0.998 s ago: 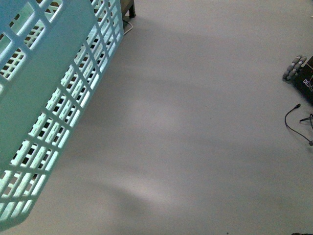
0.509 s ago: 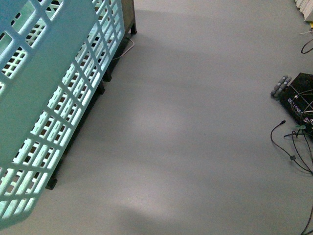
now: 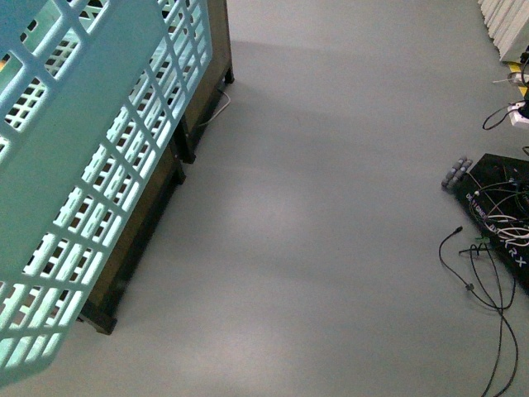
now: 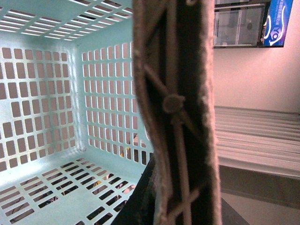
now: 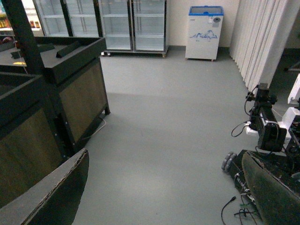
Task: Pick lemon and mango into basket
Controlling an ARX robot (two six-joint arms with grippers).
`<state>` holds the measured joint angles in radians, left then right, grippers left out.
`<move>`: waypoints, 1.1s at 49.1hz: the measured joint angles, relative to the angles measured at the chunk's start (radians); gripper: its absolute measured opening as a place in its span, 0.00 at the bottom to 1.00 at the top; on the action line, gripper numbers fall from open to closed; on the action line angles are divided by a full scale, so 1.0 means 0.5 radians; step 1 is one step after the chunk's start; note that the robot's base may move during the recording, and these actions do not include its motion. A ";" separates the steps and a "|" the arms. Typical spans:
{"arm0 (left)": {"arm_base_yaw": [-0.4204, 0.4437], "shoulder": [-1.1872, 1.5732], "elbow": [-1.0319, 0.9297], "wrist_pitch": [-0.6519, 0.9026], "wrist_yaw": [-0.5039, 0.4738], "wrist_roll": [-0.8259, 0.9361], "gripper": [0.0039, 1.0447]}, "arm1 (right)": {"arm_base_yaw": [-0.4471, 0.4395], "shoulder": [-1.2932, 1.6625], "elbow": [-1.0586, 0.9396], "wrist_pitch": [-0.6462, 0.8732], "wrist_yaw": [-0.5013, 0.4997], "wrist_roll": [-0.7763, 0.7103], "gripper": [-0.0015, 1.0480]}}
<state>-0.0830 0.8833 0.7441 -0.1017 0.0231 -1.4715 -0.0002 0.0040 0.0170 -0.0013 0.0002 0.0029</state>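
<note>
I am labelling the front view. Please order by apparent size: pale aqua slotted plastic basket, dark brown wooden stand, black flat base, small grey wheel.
1. Pale aqua basket, largest, but nearest the camera.
2. Dark wooden stand.
3. Black flat base, partly cropped.
4. Small grey wheel.

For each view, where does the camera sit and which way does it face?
Front: on the body, tilted down at the floor; basket at left; no arm shows.
Left wrist: looks into the basket; one jaw close up.
Right wrist: looks across the room at fridges; both jaws spread, empty.
Shared: front and right wrist both show the dark stand.
</note>
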 joint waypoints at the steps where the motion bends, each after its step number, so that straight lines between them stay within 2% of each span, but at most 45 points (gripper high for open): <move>1: 0.000 0.000 0.000 0.000 -0.001 0.000 0.05 | 0.000 0.000 0.000 0.000 0.001 0.001 0.92; 54: -0.003 0.000 0.008 -0.002 0.001 -0.008 0.05 | 0.000 -0.002 0.000 0.000 0.001 0.000 0.92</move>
<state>-0.0845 0.8833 0.7483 -0.1024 0.0235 -1.4757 -0.0002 0.0032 0.0170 -0.0013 0.0006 0.0029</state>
